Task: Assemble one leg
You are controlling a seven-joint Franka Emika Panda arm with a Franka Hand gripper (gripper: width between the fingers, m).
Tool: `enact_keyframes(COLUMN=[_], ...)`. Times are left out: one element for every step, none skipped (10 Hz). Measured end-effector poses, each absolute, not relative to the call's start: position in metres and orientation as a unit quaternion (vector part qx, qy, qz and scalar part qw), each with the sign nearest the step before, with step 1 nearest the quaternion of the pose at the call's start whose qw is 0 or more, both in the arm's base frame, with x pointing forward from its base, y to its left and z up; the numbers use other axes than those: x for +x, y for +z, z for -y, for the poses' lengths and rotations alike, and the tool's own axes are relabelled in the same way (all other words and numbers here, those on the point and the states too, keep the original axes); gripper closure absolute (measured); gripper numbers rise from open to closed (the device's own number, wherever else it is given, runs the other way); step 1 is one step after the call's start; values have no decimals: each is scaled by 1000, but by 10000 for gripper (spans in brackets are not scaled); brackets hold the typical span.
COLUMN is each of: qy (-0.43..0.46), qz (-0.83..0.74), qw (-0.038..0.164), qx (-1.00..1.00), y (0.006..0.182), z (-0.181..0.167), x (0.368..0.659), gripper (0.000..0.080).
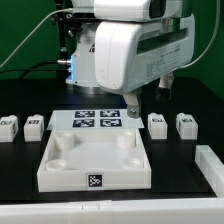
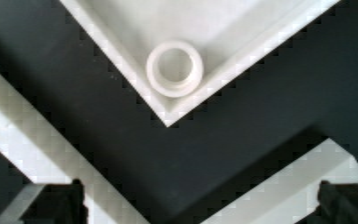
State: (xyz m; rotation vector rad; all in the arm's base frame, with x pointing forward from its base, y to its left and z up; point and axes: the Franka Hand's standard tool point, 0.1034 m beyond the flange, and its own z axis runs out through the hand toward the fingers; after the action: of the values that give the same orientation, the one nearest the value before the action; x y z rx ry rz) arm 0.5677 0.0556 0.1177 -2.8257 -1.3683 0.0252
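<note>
So the gripper hangs with its fingers apart and nothing between them, as far as the exterior view lets me see. Right under it is the near right corner of the white tray piece. The wrist view looks straight down on that corner's round socket, which has nothing in it. The marker board lies well behind the gripper, beyond the tray piece's far edge.

The closest leg stands on the table near the gripper on the exterior view's right, with a second leg just past it. A third leg and a fourth leg are well apart from it, on the left side of the marker board.

No leg sits in a socket, so I'd say we're at the very start: fetching a leg. My guess for the next move: shift over the closest leg, line the fingers up with its sides, come down, pinch it, then carry it to the socket.
</note>
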Motion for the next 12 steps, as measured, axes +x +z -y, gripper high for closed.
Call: enact_keyframes(qy=[8, 8, 9, 10, 10, 8, 8, 5, 4, 10, 14, 14], qz=[436, 436, 482, 539, 536, 538, 564, 632, 680, 713, 741, 740], qw=[1, 1, -1, -2, -2, -2, -4, -9, -9, -4, -1, -1], qx=[-900, -900, -876, -842, -844, -843, -826, -775, -733, -701, -672, -673], y=[118, 118, 118, 117, 117, 114, 108, 106, 104, 99, 98, 99], z=[-56, -56, -54, -52, -53, -52, -50, -44, -34, -23, -15, -14], x=[568, 568, 568, 568, 568, 564, 556, 550, 544, 538, 536, 537], gripper=[149, 149, 149, 149, 149, 149, 149, 149, 149, 149, 149, 149])
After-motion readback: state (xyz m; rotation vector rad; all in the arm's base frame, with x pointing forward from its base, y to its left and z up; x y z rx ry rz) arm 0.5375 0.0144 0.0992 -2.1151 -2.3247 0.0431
